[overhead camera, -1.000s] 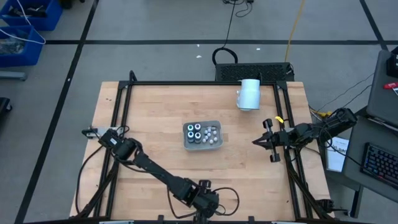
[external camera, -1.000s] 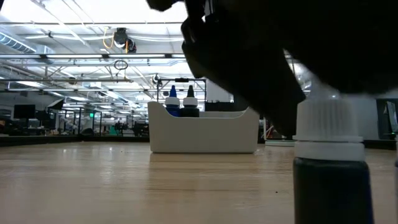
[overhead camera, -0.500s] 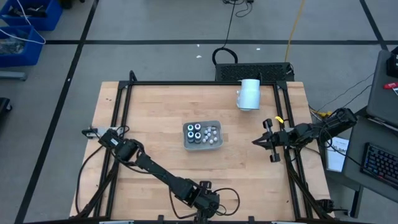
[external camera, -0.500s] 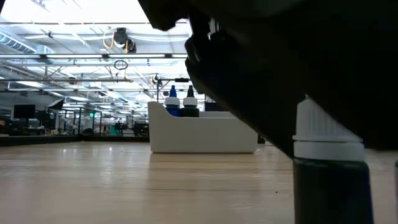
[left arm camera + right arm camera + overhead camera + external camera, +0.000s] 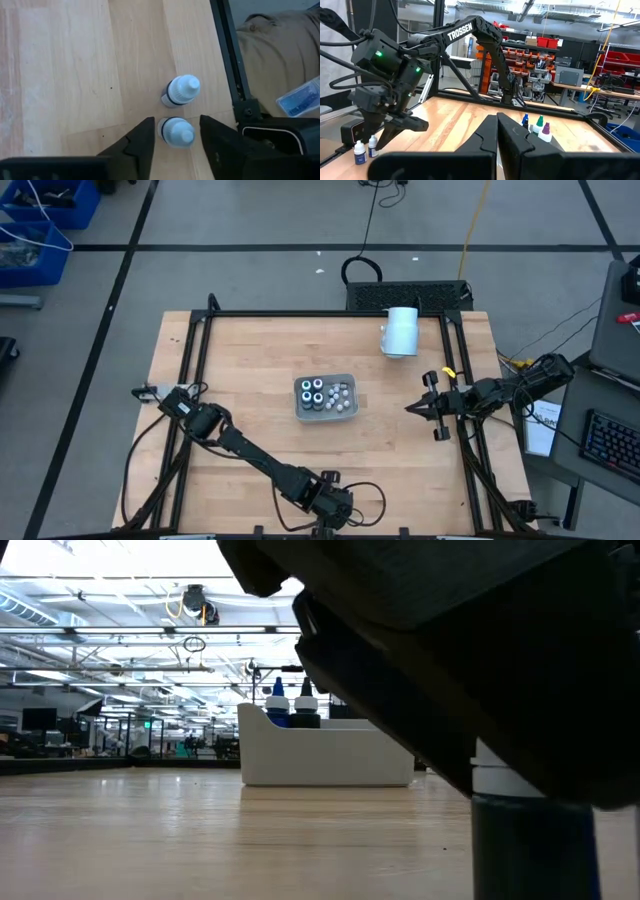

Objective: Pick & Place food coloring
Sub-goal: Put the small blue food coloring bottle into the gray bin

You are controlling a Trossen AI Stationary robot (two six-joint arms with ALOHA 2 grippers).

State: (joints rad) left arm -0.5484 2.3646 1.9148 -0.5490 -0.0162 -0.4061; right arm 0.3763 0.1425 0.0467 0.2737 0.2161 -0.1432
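Two small dark food coloring bottles with white caps stand upright on the wood near the table's near edge. My left gripper [image 5: 176, 122] is open and points steeply down over them. Its fingers stand on either side of the nearer bottle [image 5: 176, 132], with a thin gap showing on each side. The other bottle [image 5: 181, 91] stands just beyond the fingertips. In the low view the gripper hides most of the cap of the nearer bottle [image 5: 520, 840]. More bottles stand in the pale tray [image 5: 298, 415] at mid table. My right gripper [image 5: 410, 408] waits shut at the right.
A large white cylinder [image 5: 400, 332] lies at the far right of the table. A black frame rail [image 5: 229, 60] runs close beside the two bottles, with tan cloth [image 5: 280, 45] beyond it. Bare wood [image 5: 60, 75] lies on the bottles' other side.
In the low view my left gripper has come lower around the nearer bottle and now covers most of its white cap, which showed whole a second ago. The bottle has stayed where it was.
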